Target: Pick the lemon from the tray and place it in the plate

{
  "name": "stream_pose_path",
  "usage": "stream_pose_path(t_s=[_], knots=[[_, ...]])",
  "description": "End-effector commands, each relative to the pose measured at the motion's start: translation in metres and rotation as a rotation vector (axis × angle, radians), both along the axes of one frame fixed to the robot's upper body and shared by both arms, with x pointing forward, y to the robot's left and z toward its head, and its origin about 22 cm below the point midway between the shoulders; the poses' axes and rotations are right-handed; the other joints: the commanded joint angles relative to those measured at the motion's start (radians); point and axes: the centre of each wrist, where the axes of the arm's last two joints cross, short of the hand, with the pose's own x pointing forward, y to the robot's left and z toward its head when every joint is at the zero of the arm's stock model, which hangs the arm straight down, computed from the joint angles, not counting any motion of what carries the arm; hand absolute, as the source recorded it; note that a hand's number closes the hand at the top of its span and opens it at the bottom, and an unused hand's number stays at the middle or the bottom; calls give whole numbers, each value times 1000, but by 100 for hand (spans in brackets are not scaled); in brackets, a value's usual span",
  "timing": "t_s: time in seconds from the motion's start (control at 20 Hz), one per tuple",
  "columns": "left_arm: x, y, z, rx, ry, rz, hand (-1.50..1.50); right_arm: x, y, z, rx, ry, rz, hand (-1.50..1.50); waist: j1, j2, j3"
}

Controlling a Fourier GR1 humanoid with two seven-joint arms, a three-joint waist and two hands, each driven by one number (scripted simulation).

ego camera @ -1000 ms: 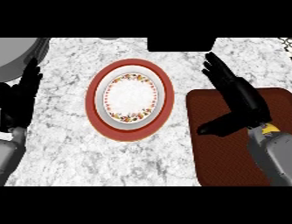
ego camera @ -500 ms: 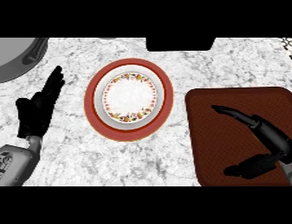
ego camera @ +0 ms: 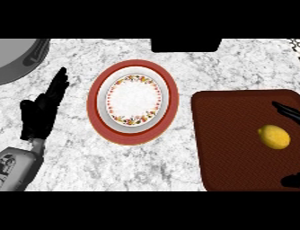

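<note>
Right now your right hand sits at the right edge of the head view, over the dark brown tray, spread wide: one straight finger reaches in from the edge above the lemon, and another dark part of the hand shows lower down near the tray's bottom right corner. You hold nothing with it. The lemon lies between those two parts, on the right half of the tray, and no finger touches it as far as you can see. Your left hand is on the other side, left of the plate, fingers straight and pointing up and slightly right, open and empty above the marbled counter. The plate is red-rimmed with a white centre and a flowered ring, and nothing lies on it; it stands between your two hands, just left of the tray but apart from it. A grey round pan shows at the upper left corner, well apart from the lemon.
</note>
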Motion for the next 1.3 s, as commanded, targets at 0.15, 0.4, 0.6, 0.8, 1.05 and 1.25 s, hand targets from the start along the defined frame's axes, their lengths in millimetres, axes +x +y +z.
stream_pose_path(t_s=[0.15,0.4,0.6,0.8,1.05,1.25], knots=[[1,-11,0,5,-4,-11,0,9,-34,82,-392,32,-73,-150,11,0,-2],[8,6,0,-4,3,4,0,8,-31,109,-510,141,-60,-150,6,2,-2],[7,-13,8,-5,2,-29,0,23,-17,105,-648,202,-75,-150,25,5,-1],[4,-16,0,-2,9,-18,0,21,1,84,-615,234,-61,-150,15,3,0],[10,4,-10,1,-14,-15,0,31,-4,67,-633,278,-44,-150,14,3,0],[-7,-25,11,-10,-1,-47,0,46,-9,42,-755,307,-58,-150,31,4,1]])
